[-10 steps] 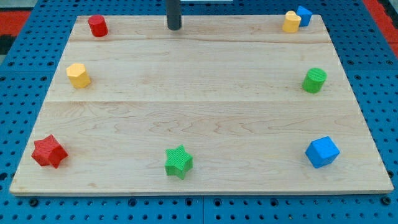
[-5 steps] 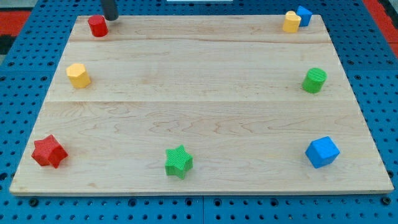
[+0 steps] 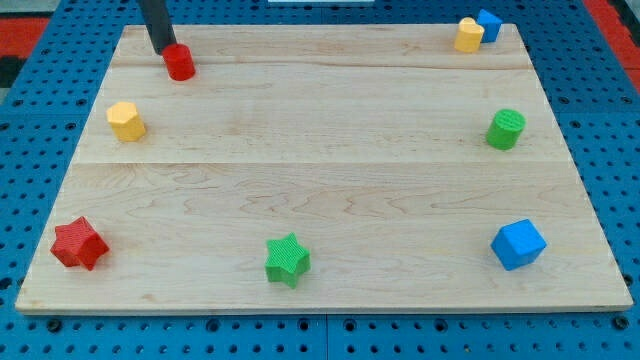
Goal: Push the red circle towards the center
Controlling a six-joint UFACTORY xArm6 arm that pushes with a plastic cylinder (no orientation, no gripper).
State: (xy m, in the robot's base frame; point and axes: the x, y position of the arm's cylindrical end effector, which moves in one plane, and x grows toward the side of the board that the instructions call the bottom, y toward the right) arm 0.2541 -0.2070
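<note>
The red circle [image 3: 180, 63] is a small red cylinder near the view's top left of the wooden board [image 3: 320, 170]. My tip [image 3: 163, 48] touches it on its upper left side, the dark rod rising out of the view's top. The centre of the board lies down and to the right of the red circle.
A yellow block [image 3: 126, 121] sits at the left. A red star [image 3: 79, 243] is at the bottom left, a green star [image 3: 288, 260] at the bottom middle. A blue cube [image 3: 518, 244], a green cylinder [image 3: 506, 129], a yellow block [image 3: 468, 34] and a blue block [image 3: 489, 23] line the right side.
My tip swept left along the top edge, came round behind the red circle, and has pushed it a little down and to the right. The other blocks have not moved.
</note>
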